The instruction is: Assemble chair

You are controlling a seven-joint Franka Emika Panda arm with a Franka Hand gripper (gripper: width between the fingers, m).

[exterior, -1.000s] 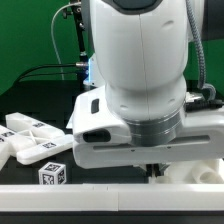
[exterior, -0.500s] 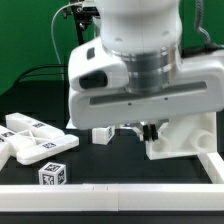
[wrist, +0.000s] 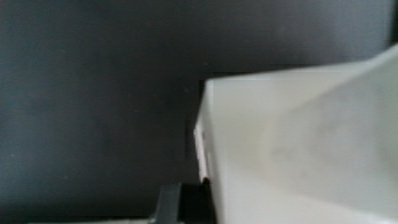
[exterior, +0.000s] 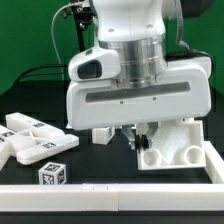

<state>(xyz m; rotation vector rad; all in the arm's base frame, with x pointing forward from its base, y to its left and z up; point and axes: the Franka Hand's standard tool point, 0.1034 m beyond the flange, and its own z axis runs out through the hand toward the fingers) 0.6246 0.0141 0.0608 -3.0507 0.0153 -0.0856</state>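
On the exterior view's right, the gripper [exterior: 145, 138] looks clamped on the left end of the chunky white chair part [exterior: 180, 150]; the part stretches sideways from the fingers toward the right; a couple of round holes in its front; the other loose pieces [exterior: 30, 140] lie well apart, left.

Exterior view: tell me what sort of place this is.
Probably a robotics lab bench. A big white robot arm hangs over a black table, white plastic chair pieces carry square black-and-white tags, and a green curtain with cables closes off the back.
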